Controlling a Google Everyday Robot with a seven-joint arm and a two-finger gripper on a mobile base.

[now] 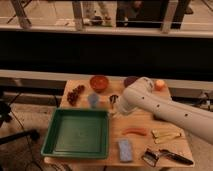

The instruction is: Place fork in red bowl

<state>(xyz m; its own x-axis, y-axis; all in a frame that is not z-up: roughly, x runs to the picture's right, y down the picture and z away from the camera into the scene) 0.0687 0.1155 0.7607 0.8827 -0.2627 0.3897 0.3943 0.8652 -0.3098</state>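
The red bowl (99,82) stands at the back of the wooden table, left of centre. The purple bowl (130,79) is to its right, partly hidden by my white arm. My gripper (114,99) shows as the pale, blurred end of the arm, over the table, just right of and in front of the red bowl. Yellow banana-like pieces lie at the front right, away from the gripper. I cannot tell whether the gripper holds anything.
A green tray (77,132) fills the front left. Dark grapes (75,94) and a small blue piece (93,99) lie behind it. A blue sponge (125,149), an orange sausage piece (134,131), a black-handled utensil (167,156) and an orange ball (160,84) are also there.
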